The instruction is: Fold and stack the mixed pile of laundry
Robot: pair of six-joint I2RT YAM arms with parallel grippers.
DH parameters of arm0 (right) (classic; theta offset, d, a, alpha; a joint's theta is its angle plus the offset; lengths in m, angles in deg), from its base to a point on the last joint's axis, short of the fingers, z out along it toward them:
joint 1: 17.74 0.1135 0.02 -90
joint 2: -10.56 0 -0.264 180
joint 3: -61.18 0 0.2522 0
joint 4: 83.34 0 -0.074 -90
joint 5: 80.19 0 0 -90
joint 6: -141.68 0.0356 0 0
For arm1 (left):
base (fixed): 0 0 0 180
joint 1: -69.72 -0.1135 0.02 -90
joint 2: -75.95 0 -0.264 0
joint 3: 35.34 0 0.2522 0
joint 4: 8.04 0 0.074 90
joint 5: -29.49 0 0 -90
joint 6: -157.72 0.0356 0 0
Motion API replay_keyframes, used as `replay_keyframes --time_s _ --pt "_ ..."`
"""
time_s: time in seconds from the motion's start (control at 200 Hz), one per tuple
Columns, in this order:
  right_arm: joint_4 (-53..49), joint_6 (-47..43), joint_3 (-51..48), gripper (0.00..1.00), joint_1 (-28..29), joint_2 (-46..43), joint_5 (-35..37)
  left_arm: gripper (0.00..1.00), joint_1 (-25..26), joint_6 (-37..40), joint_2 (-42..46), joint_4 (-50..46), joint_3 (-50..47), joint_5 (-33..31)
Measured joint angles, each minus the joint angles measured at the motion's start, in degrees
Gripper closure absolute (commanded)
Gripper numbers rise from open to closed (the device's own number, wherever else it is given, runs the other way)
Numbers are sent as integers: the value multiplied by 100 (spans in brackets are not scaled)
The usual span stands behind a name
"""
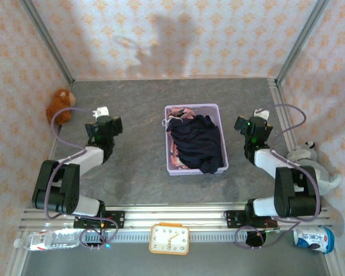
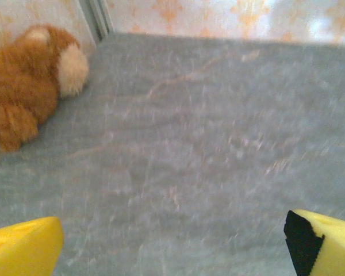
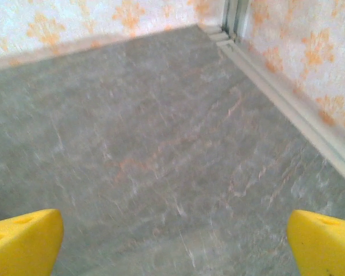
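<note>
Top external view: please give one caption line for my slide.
Lavender perforated plastic basket holding a dark navy cloth garment over a pink printed garment, centred between the left arm and right arm.

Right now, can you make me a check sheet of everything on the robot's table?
Surface: grey marbled table.
Job's things: navy garment heaped over the pink garment, both in the basket; nothing folded yet.
Clutter: brown toy in the far left corner; grey toy at the right edge; clock, bottle and can along the near edge.
Grippers: left fingers and right fingers wide open, holding nothing, one arm each side of the basket.
Cables: purple cables loop along both arms, away from the basket.
Surroundings: orange-patterned walls, metal frame.
</note>
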Motion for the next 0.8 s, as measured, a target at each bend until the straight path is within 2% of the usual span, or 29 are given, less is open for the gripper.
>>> replay_keyframes --time_s 0.12,0.23,0.365,0.485,0.585,0.686,0.731,0.801 --pt "-1521 398 944 1 7 -382 -105 0 149 -358 356 -1005 791 -9" --pt "-2970 885 1692 1 7 -549 -365 0 514 -804 470 -1912 1351 -31" --pt "-4649 1414 2378 1 9 -584 -1032 0 1115 -1633 468 -3182 1884 92" --pt "-5602 1668 2551 0 118 -590 -1794 0 1631 -2470 468 -3862 2026 295" --pt "-6087 1764 2490 11 448 -616 -2245 0 2124 -3110 468 -4271 1980 444" --pt "-6360 1799 2315 35 793 -691 -2551 0 2603 -3635 468 -4437 1834 549" --pt "-6474 1786 2210 42 881 -710 -2627 0 2785 -3840 468 -4478 1729 597" --pt "-6649 1740 2044 48 968 -713 -2636 0 2968 -4122 468 -4513 1547 715"
